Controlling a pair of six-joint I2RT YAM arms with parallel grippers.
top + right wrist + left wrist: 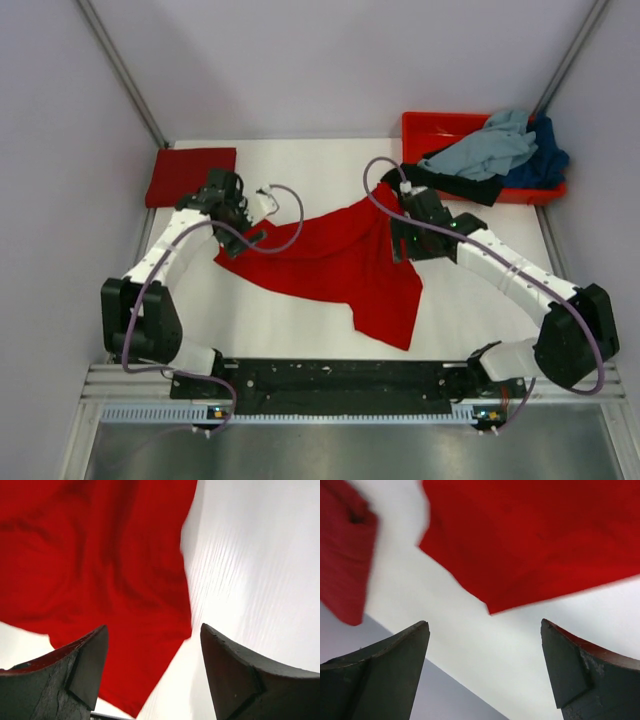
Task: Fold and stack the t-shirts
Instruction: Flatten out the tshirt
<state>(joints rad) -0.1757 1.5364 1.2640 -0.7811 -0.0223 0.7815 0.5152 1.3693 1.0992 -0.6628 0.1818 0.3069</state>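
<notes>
Up close, the left gripper (pixel 485 625) and right gripper (pixel 154 627) are both spread wide with nothing pinched in either. The bright red t-shirt (pixel 340 265) sprawls rumpled mid-table between them. The darker red t-shirt (pixel 190 175) sits folded at 10 o'clock. At 1 o'clock, the tray (pixel 425 125) holds a grey-blue t-shirt (pixel 485 150), a black t-shirt (pixel 465 186) and a dark blue t-shirt (pixel 547 160).

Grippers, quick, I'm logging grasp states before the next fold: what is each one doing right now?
Left gripper: open, holding nothing.
Right gripper: open, holding nothing; the bright red t-shirt lies ahead, ungripped.
</notes>
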